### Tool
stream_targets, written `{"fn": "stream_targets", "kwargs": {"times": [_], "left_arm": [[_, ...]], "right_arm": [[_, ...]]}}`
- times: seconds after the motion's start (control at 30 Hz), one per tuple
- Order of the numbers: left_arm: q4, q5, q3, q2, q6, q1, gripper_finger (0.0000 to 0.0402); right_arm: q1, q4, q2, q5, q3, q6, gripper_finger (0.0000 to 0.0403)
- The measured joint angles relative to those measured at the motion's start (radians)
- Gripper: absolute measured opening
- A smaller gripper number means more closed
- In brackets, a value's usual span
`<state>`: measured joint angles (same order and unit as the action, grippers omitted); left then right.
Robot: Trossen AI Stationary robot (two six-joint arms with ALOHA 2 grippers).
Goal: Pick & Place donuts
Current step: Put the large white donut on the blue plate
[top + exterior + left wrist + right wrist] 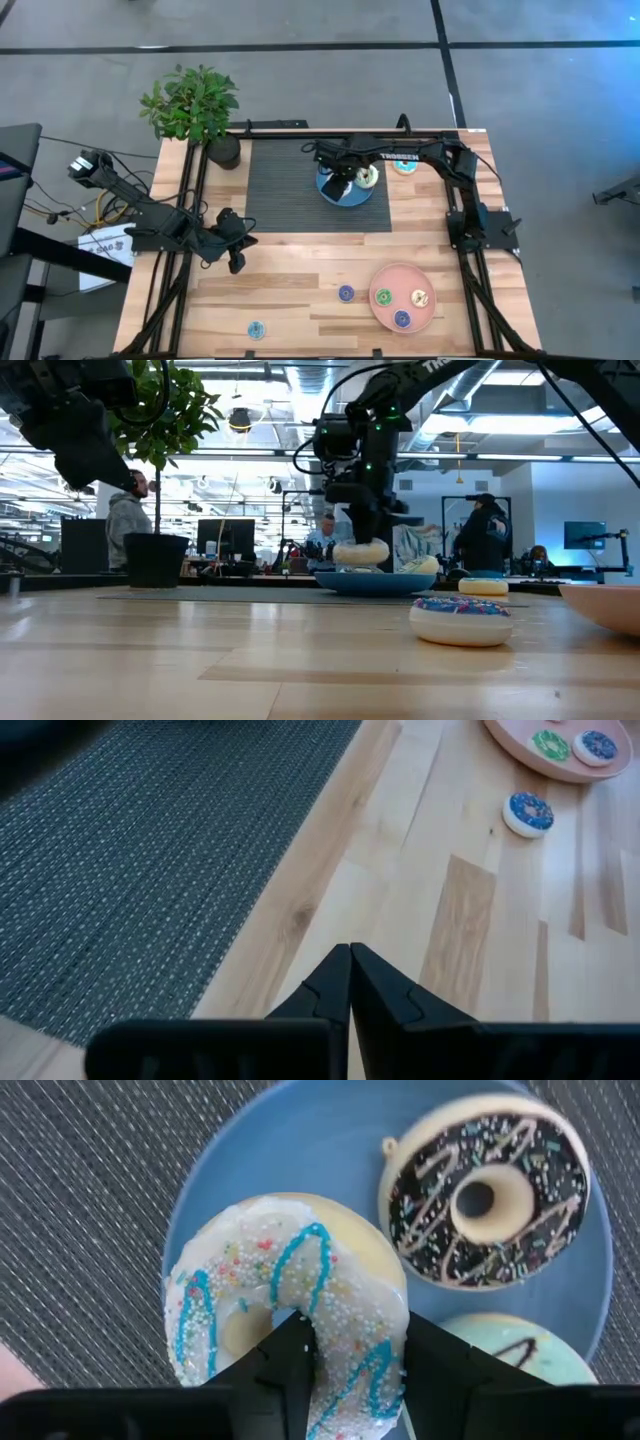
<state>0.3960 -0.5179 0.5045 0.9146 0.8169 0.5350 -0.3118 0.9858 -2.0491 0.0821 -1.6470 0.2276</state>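
Observation:
My right gripper [355,1325] reaches over the blue plate [300,1140] on the dark mat and is shut on a white-iced donut [250,1270] with turquoise stripes. A dark brown donut [487,1190] and a turquoise one [505,1348] lie flat on the same plate. In the high view a green donut [383,296], a tan donut [420,298] and a blue donut [401,318] lie on the pink plate [425,280]. Another blue donut [346,293] and two turquoise ones [256,330] [404,166] lie on the wood. My left gripper [350,952] is shut, above bare wood beside the mat. My right gripper pinches the white-iced donut's ring wall [345,1295], one finger [290,1350] in the hole and the other [440,1365] outside the rim. The fingers come from above, pointing down. The donut stays level over the blue plate, lifted clear of it.
A potted plant [195,110] stands at the mat's far left corner. The dark mat [280,190] covers the table's far middle. Bare wood [290,300] lies between my left gripper and the pink plate. People show in the room behind the table in the low view.

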Motion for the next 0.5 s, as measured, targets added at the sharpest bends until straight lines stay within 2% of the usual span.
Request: {"fn": "stream_targets", "kwargs": {"times": [0.17, 0.5], "left_arm": [[-0.004, 0.000, 0.000, 0.000, 0.000, 0.000, 0.0000], [-0.005, 0.009, 0.000, 0.000, 0.000, 0.000, 0.0000]], "right_arm": [[-0.007, 0.016, 0.000, 0.000, 0.000, 0.006, 0.0135], [-0.012, 0.028, 0.000, 0.007, 0.000, 0.007, 0.0200]]}}
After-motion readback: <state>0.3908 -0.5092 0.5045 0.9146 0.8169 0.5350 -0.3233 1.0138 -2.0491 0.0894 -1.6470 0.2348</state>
